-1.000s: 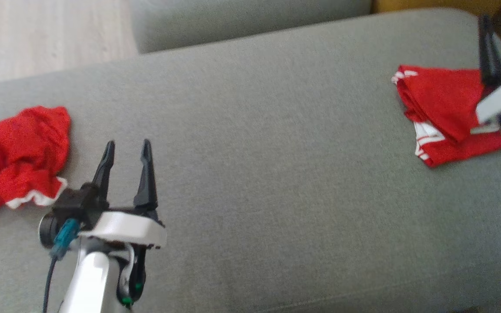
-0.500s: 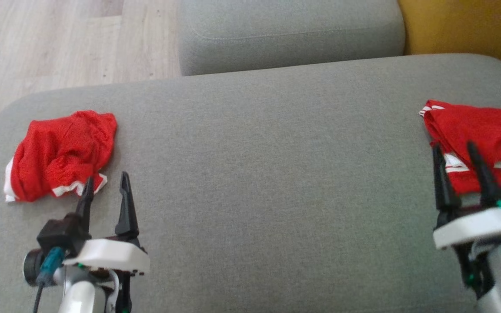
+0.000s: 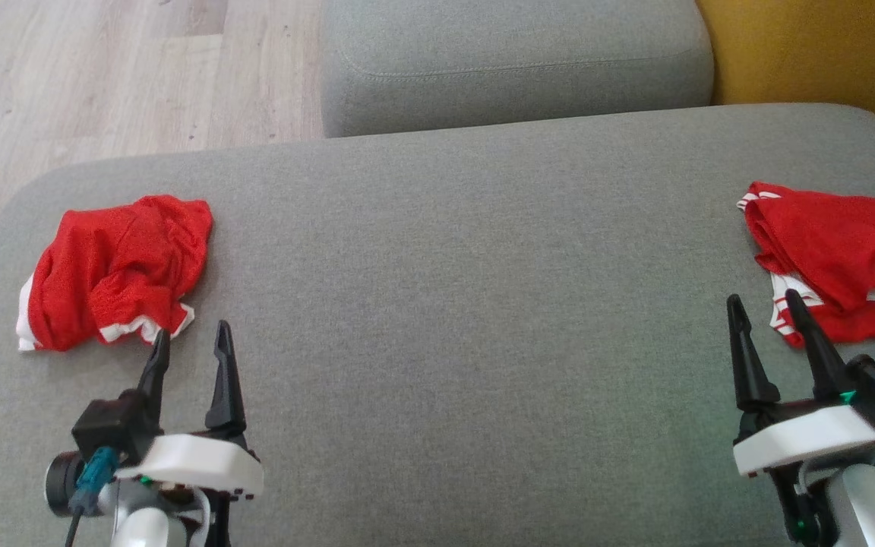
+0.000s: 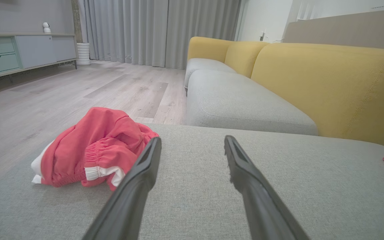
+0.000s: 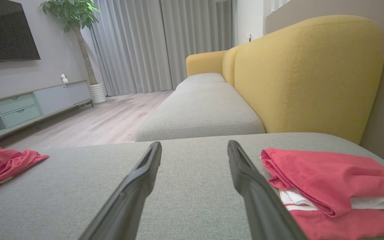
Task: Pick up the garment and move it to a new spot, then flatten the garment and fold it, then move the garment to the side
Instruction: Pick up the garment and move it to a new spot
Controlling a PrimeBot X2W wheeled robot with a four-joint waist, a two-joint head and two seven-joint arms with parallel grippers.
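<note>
Standing open and empty over the grey sofa cushion (image 3: 468,304): left claw (image 3: 192,330), crumpled garment (image 3: 115,270) ahead-left; right claw (image 3: 761,296), folded garment (image 3: 840,251) ahead-right.

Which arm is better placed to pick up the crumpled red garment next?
Left, I'd judge. The open left gripper sits just beside the crumpled red garment with white trim; the open right gripper is far across, by the folded red garment.

My left pincer (image 3: 192,331) and right pincer (image 3: 761,297) each have two long, tapered black fingers (image 3: 225,380) on a white housing (image 3: 198,463). I see a teal connector (image 3: 94,471), a dark cable (image 3: 71,529) and small green lights (image 3: 848,396).
</note>
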